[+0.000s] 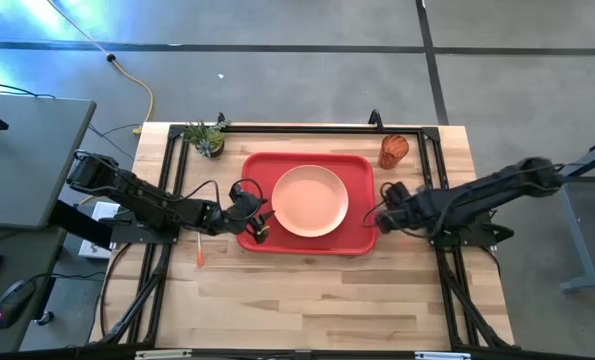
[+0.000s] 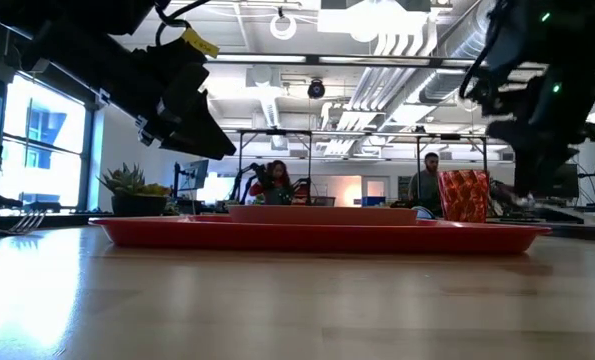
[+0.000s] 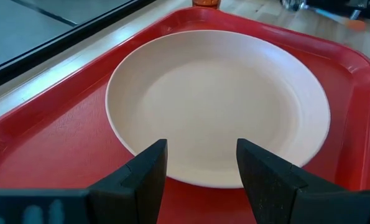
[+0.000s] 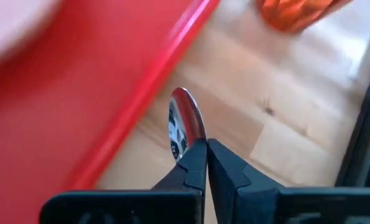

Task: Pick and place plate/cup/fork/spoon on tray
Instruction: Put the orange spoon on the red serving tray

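Right wrist view: right gripper [image 4: 206,144] clamped on spoon [image 4: 185,127] beside tray [image 4: 79,106] right edge. Next: lift onto tray. Left gripper [image 3: 200,163] part open.

No lettering, label, brand, number or sign can be read anywhere in these views. A yellow tag [image 2: 199,42] hangs on one arm in the low view, but no writing on it can be made out.
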Available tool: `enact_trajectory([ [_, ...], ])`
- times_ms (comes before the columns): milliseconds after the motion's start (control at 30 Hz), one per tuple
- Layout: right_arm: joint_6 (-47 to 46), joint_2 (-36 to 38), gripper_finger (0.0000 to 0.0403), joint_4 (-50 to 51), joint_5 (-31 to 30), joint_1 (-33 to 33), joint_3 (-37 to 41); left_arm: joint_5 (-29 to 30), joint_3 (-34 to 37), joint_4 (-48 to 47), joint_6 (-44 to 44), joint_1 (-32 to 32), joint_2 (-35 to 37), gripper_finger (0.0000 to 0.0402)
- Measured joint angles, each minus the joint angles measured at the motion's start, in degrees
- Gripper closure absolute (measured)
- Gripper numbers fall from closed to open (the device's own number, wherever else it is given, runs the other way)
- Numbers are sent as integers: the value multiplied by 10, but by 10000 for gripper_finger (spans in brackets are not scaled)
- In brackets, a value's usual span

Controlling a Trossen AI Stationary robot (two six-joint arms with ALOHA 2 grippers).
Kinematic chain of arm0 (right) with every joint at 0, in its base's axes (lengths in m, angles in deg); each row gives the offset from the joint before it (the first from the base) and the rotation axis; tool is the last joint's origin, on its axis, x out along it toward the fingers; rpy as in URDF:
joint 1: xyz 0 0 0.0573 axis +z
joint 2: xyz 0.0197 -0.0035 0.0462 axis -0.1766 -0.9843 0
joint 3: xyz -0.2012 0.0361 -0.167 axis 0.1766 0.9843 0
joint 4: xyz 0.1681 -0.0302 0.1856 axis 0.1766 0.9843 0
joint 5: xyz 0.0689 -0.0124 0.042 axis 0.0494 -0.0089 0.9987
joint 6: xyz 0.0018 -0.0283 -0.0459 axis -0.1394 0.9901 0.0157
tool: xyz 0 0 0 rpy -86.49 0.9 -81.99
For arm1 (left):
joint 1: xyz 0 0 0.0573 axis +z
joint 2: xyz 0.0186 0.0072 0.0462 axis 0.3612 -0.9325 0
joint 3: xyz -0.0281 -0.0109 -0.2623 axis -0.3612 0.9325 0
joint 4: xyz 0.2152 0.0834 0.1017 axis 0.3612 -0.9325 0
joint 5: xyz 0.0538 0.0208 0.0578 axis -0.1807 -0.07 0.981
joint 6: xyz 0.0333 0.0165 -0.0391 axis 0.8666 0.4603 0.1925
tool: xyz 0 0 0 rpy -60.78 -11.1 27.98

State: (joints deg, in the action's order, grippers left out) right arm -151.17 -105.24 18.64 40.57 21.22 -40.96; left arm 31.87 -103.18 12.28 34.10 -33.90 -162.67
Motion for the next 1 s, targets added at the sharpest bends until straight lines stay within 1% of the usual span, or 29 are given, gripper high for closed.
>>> enact_trajectory([
  [100, -48, 40, 403, 9, -63, 36, 0, 0, 0, 3, -11, 2, -1, 218],
  [200, -77, 65, 403, -22, -148, 69, 0, -3, 0, 32, -22, 8, -16, 218],
  [267, -69, 70, 403, -78, -201, 88, 0, -18, 0, 76, -9, 11, -34, 218],
  [367, 4, 61, 403, -202, -245, 107, -1, -55, 0, 152, 30, 11, -73, 218],
  [500, 138, 26, 403, -401, -262, 115, -1, -113, 0, 295, 74, 10, -120, 218],
  [567, 198, 1, 403, -499, -270, 115, -1, -134, 0, 372, 91, 10, -141, 218],
  [667, 269, -39, 403, -629, -285, 115, -1, -152, -4, 462, 109, 10, -167, 218],
  [767, 317, -80, 403, -731, -293, 110, -2, -156, -22, 496, 116, 11, -191, 218],
  [1000, 401, -169, 403, -891, -268, 88, -2, -155, -87, 494, 122, 20, -233, 223],
])
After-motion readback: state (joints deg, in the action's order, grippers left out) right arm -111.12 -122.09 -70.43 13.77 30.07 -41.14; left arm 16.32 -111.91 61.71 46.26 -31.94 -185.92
